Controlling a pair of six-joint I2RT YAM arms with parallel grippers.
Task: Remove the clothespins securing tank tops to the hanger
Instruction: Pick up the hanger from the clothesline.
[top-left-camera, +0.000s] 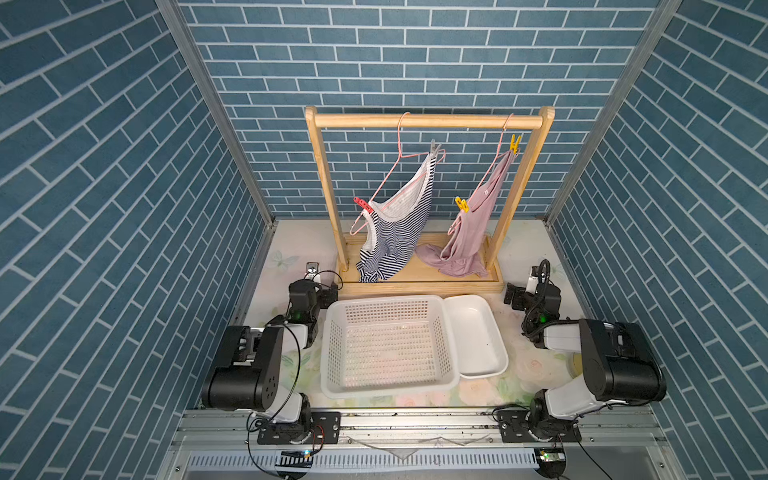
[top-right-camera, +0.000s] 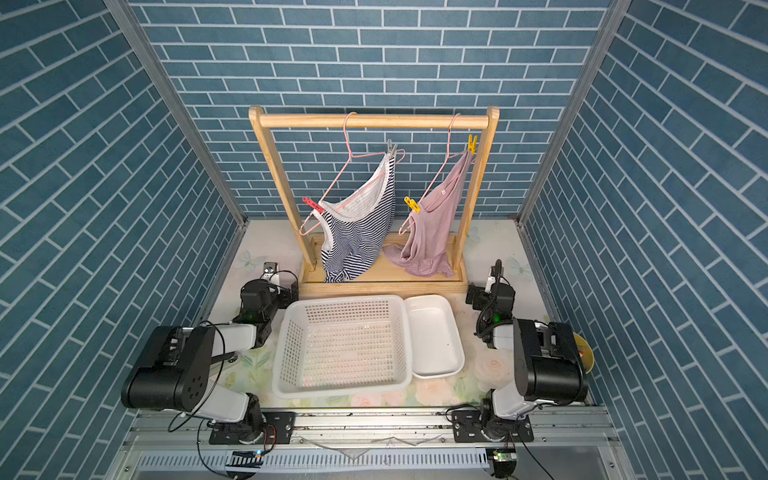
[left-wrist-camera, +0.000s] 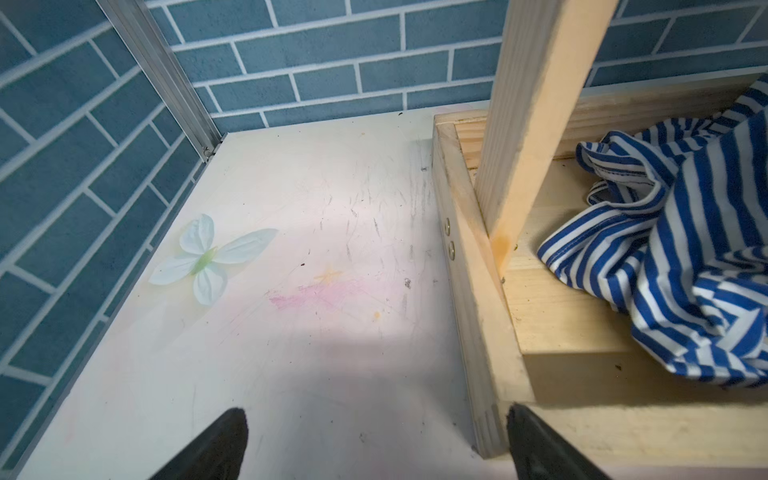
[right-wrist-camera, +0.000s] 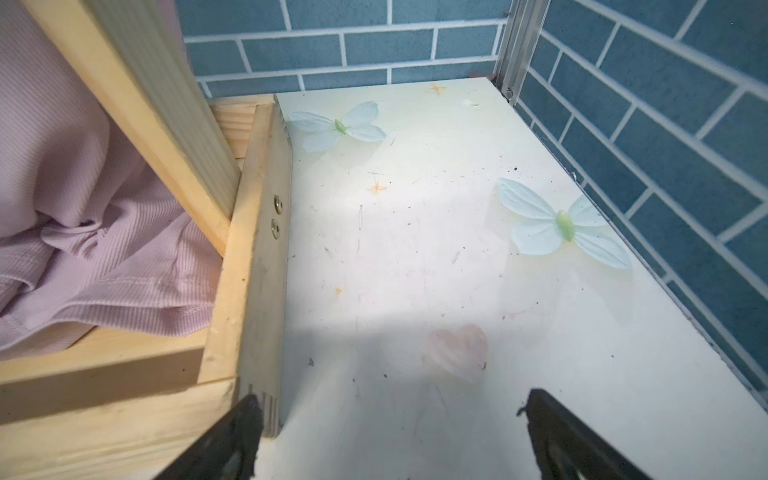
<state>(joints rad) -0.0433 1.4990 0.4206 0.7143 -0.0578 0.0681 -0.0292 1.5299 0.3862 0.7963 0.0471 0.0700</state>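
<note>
In both top views, at the right of the frame, a yellow round thing (top-right-camera: 584, 353) is mostly hidden behind the right arm (top-right-camera: 544, 365); what it is cannot be told. The label (top-left-camera: 485, 192) on the pink tank top (top-left-camera: 469, 232) is too small to read. In the left wrist view the frame edge cuts the left tool (left-wrist-camera: 376, 449) down to two dark fingertips (left-wrist-camera: 220, 449) and the striped tank top (left-wrist-camera: 685, 257) to its crumpled hem; the right wrist view crops the right tool (right-wrist-camera: 395, 440) and the pink tank top too.

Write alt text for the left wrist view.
A blue-and-white striped tank top lies bunched in the tray base of a wooden rack, beside its upright post. The left arm's jaws stand wide open and empty over a white table printed with a butterfly.
</note>
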